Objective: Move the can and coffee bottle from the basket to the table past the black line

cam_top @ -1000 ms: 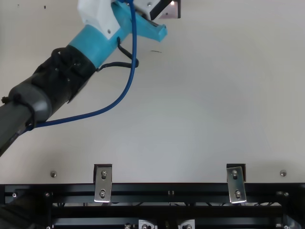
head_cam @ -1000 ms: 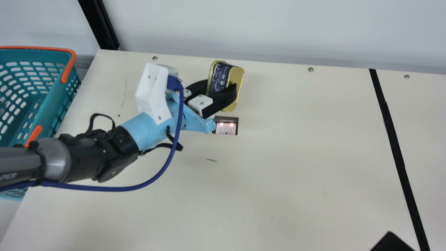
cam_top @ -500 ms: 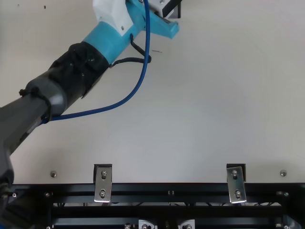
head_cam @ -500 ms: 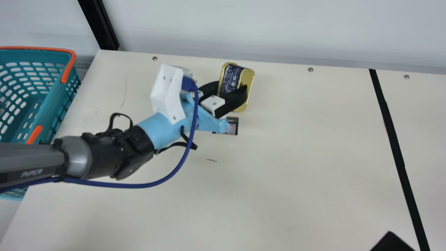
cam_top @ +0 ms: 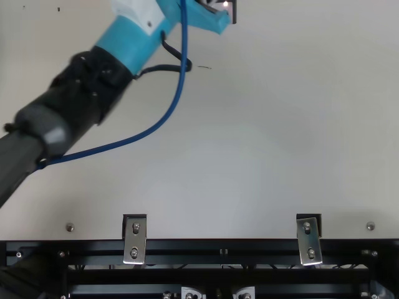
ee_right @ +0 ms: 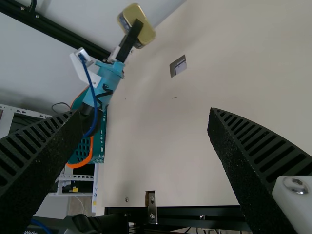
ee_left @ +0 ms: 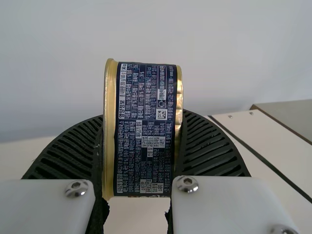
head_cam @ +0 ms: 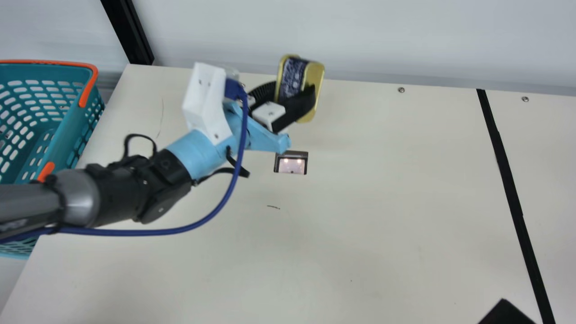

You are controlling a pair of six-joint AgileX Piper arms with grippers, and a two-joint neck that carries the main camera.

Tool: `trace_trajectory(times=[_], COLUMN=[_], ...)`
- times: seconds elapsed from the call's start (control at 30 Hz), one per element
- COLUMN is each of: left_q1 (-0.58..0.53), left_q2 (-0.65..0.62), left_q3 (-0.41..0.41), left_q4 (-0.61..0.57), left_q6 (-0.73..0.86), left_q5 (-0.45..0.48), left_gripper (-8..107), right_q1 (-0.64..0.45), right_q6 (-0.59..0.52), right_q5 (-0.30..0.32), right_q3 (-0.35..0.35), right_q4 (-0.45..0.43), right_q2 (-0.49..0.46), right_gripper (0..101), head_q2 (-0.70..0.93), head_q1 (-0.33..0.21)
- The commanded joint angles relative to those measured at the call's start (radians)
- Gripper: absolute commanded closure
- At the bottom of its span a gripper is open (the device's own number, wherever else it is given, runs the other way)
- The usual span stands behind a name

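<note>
left gripper (head_cam: 294, 94) clamped on gold-and-navy rounded metal can (head_cam: 314, 74).
i see the can raised, basket side of the black line (head_cam: 511, 193), one finger partly hidden behind it; right gripper (head_cam: 506, 312), cropped in main view, spreads wide. teal plastic basket (head_cam: 72, 130) cut off.
</note>
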Motion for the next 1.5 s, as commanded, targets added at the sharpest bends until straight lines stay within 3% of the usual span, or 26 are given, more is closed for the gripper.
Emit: trace_trajectory(times=[0.0, 0.17, 0.33, 0.37, 0.53, 0.83, 1.23, 1.47], left_q1=[0.018, 0.065, 0.105, 0.096, 0.105, 0.099, 0.03, 0.0], left_q2=[-0.073, -0.194, -0.294, -0.255, -0.296, -0.298, -0.381, -0.427], left_q3=[-0.004, -0.026, -0.05, -0.045, -0.05, -0.054, -0.137, -0.163], left_q4=[0.01, 0.041, 0.056, 0.053, 0.051, 0.031, 0.038, -0.087], left_q6=[0.01, 0.015, 0.053, 0.034, 0.052, 0.053, -0.12, 0.04], left_q5=[0.024, 0.121, 0.31, 0.21, 0.31, 0.346, 0.827, 1.039], left_gripper=[89, 89, 89, 89, 89, 89, 89, 89], right_q1=[0.0, 0.0, 0.0, 0.0, 0.0, 0.0, 0.0, 0.0], right_q6=[0.0, 0.0, 0.0, 0.0, 0.0, 0.0, 0.0, 0.0], right_q5=[0.0, 0.0, 0.0, 0.0, 0.0, 0.0, 0.0, 0.0], right_q3=[0.0, 0.0, 0.0, 0.0, 0.0, 0.0, 0.0, 0.0], right_q4=[0.0, 0.0, 0.0, 0.0, 0.0, 0.0, 0.0, 0.0], right_q2=[0.0, 0.0, 0.0, 0.0, 0.0, 0.0, 0.0, 0.0], right_gripper=[0, 0, 0, 0, 0, 0, 0, 0], head_q2=[0.0, 0.0, 0.0, 0.0, 0.0, 0.0, 0.0, 0.0], head_q1=[-0.005, -0.005, -0.005, -0.005, -0.005, -0.005, -0.005, -0.005])
